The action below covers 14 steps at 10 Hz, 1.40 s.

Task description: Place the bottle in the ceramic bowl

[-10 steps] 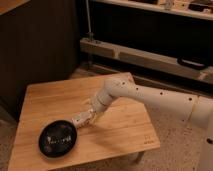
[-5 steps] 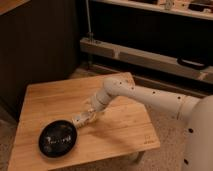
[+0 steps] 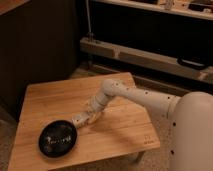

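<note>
hand [image 3: 86, 118] part open near bottle [image 3: 78, 121] just beside ceramic bowl [image 3: 56, 141], wooden table [image 3: 122, 131] beneath

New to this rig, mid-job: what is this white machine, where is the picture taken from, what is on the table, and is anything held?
One camera view, looking down on a wooden table; its mount is unknown. The white jointed limb is the robot's single arm, reaching in from the right. At its tip the gripper, a two-finger clamp, is part open, not yet holding the bottle, small and white, just right of the ceramic bowl, a black dish on the table. The bottle is not yet in it.
</note>
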Available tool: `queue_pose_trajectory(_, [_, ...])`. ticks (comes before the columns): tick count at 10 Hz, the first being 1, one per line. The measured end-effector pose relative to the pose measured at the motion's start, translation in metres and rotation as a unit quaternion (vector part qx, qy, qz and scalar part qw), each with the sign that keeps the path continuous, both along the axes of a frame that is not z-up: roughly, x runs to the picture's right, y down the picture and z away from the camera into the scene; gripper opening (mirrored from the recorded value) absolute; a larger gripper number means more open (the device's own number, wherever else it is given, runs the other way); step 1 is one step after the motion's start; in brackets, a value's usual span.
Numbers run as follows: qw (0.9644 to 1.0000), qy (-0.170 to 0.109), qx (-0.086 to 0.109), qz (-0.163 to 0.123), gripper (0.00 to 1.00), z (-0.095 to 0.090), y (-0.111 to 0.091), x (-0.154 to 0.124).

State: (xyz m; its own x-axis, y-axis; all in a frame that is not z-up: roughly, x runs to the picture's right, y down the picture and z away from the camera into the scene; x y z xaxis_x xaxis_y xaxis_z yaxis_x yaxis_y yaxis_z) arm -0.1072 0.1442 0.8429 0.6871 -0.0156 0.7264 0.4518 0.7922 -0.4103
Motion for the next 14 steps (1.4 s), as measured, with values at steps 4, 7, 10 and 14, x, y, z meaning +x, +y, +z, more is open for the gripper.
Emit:
queue_pose_trajectory(4, [0.9995,0.008,-0.029,-0.013,0.46,0.013,0.011,0.0])
queue_pose_trajectory(7, [0.9991,0.012,-0.036,-0.017,0.15,0.008,0.013,-0.002])
queue_pose_trajectory(10, [0.9993,0.031,-0.016,0.013,0.0,-0.013,-0.007,-0.002])
queue_pose_trajectory(14, [0.9971,0.068,0.024,0.022,0.0,-0.068,-0.036,-0.018])
